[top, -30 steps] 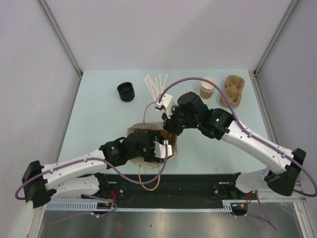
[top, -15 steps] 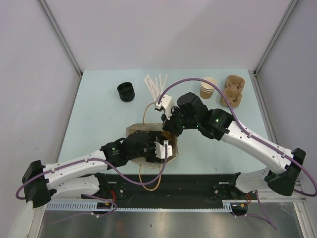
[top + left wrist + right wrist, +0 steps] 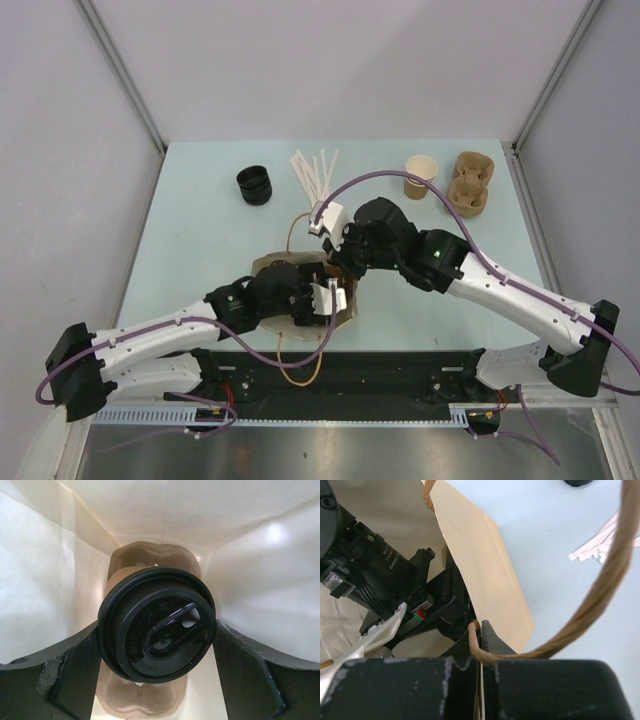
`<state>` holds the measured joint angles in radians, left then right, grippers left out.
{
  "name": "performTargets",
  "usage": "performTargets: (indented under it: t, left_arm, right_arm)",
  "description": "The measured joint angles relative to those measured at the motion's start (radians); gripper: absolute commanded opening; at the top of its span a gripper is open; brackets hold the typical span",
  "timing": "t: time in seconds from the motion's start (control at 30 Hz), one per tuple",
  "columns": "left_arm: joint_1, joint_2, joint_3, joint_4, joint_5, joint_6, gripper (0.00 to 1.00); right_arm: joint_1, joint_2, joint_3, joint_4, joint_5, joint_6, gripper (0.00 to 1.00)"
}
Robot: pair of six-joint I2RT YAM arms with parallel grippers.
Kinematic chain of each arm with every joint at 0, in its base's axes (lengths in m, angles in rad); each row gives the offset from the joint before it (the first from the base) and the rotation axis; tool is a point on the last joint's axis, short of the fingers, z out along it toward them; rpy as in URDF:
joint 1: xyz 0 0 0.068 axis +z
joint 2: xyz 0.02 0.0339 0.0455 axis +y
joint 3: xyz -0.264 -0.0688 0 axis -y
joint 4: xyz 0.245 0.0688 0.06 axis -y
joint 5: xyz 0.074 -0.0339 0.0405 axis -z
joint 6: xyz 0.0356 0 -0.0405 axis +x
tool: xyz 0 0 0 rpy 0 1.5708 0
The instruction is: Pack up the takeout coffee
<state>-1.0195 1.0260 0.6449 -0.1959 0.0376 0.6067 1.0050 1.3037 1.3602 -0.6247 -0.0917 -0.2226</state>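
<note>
Pale green worktop (image 3: 200, 240) carries a tan paper bag (image 3: 266, 264), standing open at lower centre of the overhead view. The right gripper (image 3: 480, 632), jaws clenched on the bag's rim and twine handle (image 3: 600, 595), apparently holds the mouth open for the other arm. The left gripper (image 3: 157, 650) reaches inside, jaws spread wide against both sides of the takeout coffee (image 3: 157, 625), seemingly grasping it. Only the left wrist camera shows the cup, above a moulded pulp carrier (image 3: 142, 702) on the bag's floor; overhead, the arms hide it.

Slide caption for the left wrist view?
Left gripper clasping the lidded takeout coffee inside the paper bag, pulp carrier behind it.
</note>
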Motion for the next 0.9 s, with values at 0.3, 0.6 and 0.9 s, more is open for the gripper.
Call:
performTargets:
  t: [0.3,0.6,0.9]
  left_arm:
    - [0.002,-0.055,-0.018,0.031,0.000,-0.003,0.14]
    - [0.002,-0.058,-0.041,0.060,-0.008,0.003,0.14]
    - [0.002,-0.060,-0.098,0.087,-0.013,0.005,0.13]
  right_arm:
    - [0.013,-0.021,-0.021,0.043,0.061,-0.050,0.00]
    - [0.041,-0.031,-0.024,0.072,0.100,-0.105,0.00]
    - [0.059,-0.050,-0.099,0.133,0.127,-0.160,0.00]
